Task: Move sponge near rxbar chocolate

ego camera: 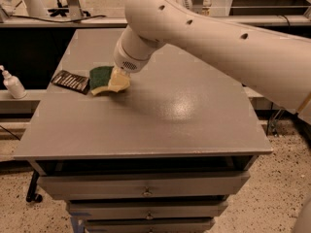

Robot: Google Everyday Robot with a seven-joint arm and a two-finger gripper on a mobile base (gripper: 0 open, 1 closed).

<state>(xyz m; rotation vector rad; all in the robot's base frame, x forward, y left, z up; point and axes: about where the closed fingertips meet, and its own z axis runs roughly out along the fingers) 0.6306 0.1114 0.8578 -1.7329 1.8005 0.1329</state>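
Observation:
The sponge (103, 77), dark green on top with pale yellow foam below, lies at the left of the grey table top (160, 115). The pale yellow piece at its right end is my gripper's finger. The rxbar chocolate (71, 81), a flat dark wrapper with pale stripes, lies just left of the sponge, with a small gap or touching; I cannot tell which. My gripper (119, 79) comes down from the big white arm (204, 33) onto the sponge's right end, and the finger shows below the wrist.
A white pump bottle (12, 83) stands on a lower shelf to the left of the table. Drawers (146, 191) sit under the table top. Benches and cables run along the back.

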